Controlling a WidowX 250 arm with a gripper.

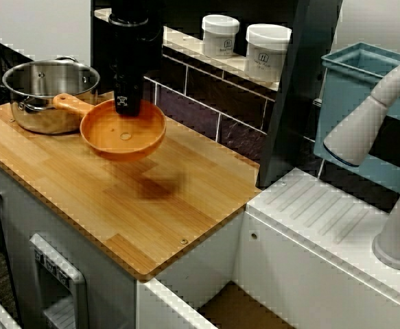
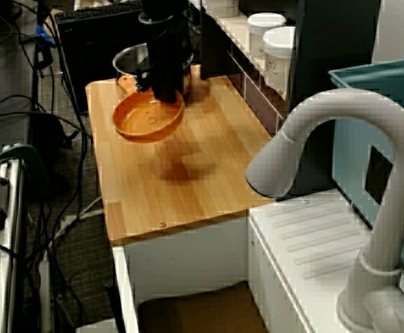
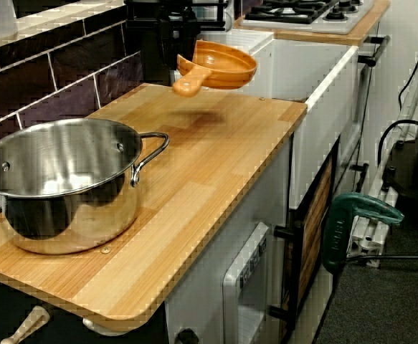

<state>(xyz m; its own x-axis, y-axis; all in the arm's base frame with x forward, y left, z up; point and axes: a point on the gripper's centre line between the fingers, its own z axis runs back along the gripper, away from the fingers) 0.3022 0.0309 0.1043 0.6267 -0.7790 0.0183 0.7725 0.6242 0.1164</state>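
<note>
One gripper (image 1: pixel 127 104) pinched the far rim of the orange pan (image 1: pixel 121 135), hanging clear above the wooden counter (image 1: pixel 151 219); pan handle pointed away toward the steel pot (image 1: pixel 42 103).

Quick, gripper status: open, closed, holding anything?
Gripper: closed on the rim of the pan, holding it up off the counter.

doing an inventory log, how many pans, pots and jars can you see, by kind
orange pan: 1
steel pot: 1
white jars: 3
total: 5
</note>
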